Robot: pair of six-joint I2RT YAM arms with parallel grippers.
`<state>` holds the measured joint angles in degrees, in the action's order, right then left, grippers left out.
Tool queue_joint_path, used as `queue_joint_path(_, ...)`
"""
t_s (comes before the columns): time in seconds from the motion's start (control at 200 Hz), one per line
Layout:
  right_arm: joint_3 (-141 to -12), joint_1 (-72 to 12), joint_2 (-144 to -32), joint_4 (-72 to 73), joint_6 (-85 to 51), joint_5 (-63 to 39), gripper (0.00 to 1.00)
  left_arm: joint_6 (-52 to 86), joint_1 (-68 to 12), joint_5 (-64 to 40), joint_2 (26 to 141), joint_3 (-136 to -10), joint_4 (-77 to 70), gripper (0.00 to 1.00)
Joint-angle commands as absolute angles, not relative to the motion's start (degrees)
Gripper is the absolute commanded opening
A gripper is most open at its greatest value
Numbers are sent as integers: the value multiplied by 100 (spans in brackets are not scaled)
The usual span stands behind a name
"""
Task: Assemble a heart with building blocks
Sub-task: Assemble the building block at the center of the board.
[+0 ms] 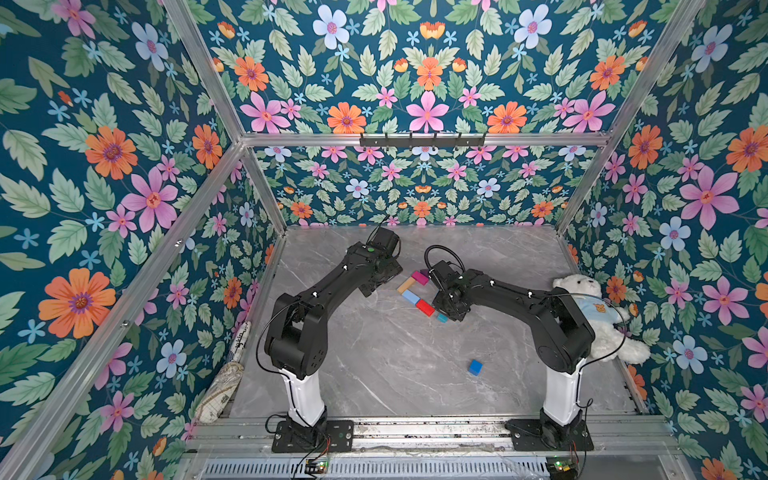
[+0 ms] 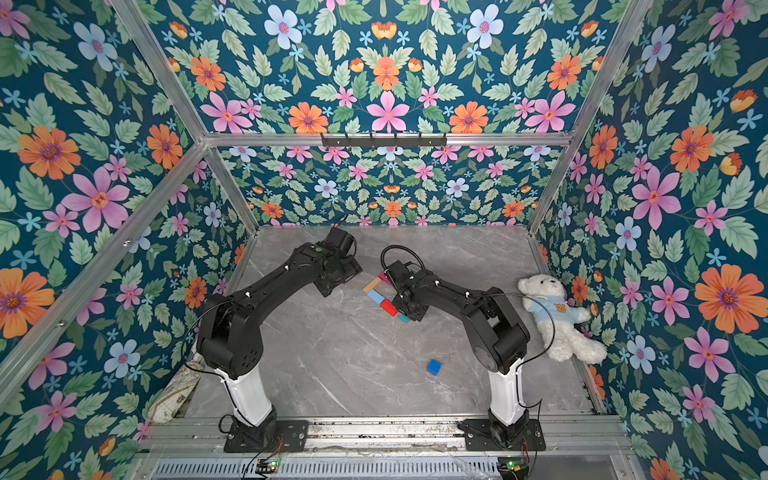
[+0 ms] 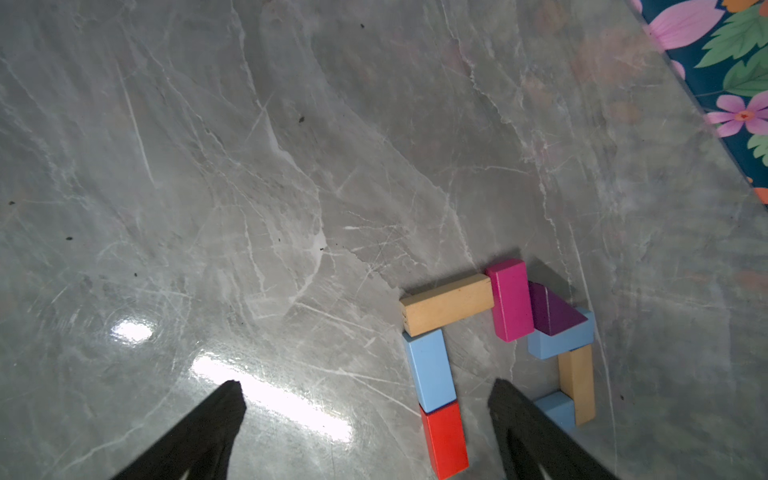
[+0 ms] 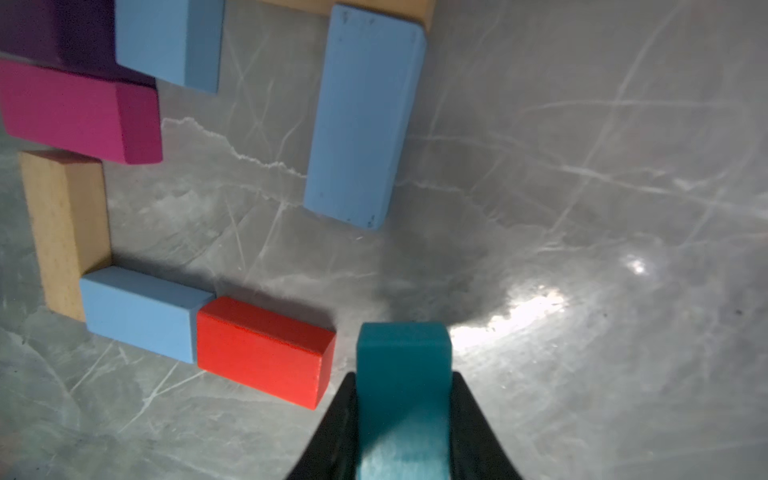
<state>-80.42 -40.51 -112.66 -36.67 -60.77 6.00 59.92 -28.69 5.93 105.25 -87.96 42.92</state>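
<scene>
The partly laid heart (image 1: 415, 291) lies mid-table as a chain of blocks. Magenta (image 3: 511, 299), tan (image 3: 446, 309), light blue (image 3: 430, 370) and red (image 3: 444, 440) form one side, and a purple triangle (image 3: 555, 311) sits at the notch. More light blue (image 3: 561, 340) and tan (image 3: 577, 386) blocks run down the other side. My right gripper (image 4: 403, 376) is shut on a teal block (image 4: 403, 353), held just off the end of the red block (image 4: 262, 349). My left gripper (image 3: 368, 395) is open beside the heart, holding nothing. A blue block (image 1: 475, 367) lies alone nearer the front.
A white plush bear (image 1: 594, 316) in a light blue shirt leans against the right wall behind the right arm. A patterned roll (image 1: 220, 390) lies along the left table edge. Floral walls close in three sides.
</scene>
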Motion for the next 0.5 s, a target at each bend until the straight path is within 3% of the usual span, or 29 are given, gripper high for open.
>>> queue_joint_path(0.0,-8196,-4064,-11396,-3927,-6221,729,0,5899,-2806,571,10468,-8763,4211,96)
queue_joint_path(0.495,-8590,-4067,-11781,-4096,-6054,870,0,5882,-2655,414,10446,-8612,4060,96)
